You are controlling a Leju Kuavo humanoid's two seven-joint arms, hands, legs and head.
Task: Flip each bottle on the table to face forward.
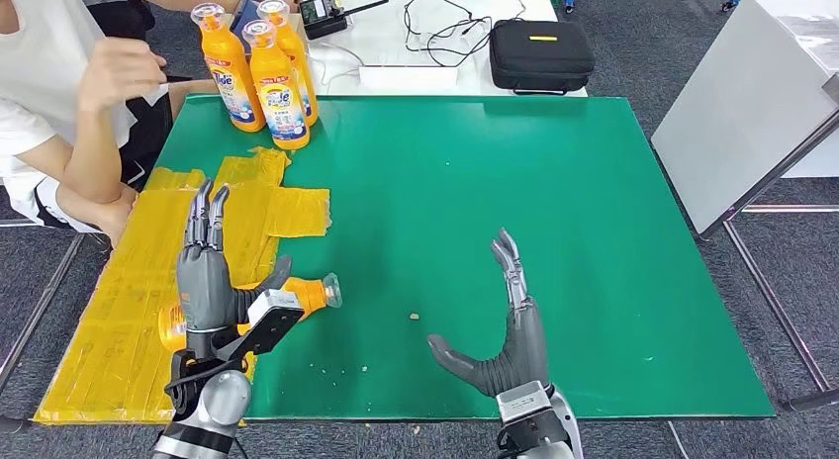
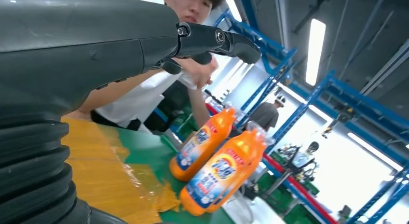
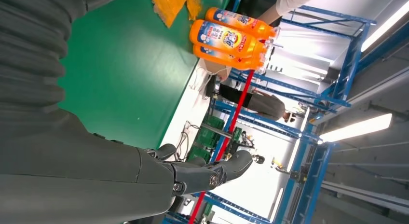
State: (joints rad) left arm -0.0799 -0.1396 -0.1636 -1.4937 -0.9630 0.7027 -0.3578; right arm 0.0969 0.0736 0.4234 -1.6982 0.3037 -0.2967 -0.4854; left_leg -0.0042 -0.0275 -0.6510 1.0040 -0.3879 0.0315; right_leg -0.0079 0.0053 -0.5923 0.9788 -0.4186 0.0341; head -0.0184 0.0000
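One orange bottle (image 1: 309,295) lies on its side at the near left of the green table (image 1: 495,182), cap toward the middle, partly hidden by my left hand (image 1: 204,281). That hand hovers over it with fingers straight and apart, holding nothing. My right hand (image 1: 510,335) stands open over the near middle of the table, thumb spread, well apart from the bottle. Three orange bottles (image 1: 279,93) stand upright at the far left corner, labels showing, also seen as bottles (image 2: 222,173) and bottles (image 3: 226,36). The straight fingers (image 2: 212,40) and the right hand (image 3: 96,175) grip nothing.
A person (image 1: 59,93) sits at the table's left side, hands near the standing bottles. Crumpled yellow plastic sheeting (image 1: 129,311) covers the table's left part. Beyond the far edge sit a black case (image 1: 541,53) and cables on a white table. A white panel (image 1: 752,103) stands right.
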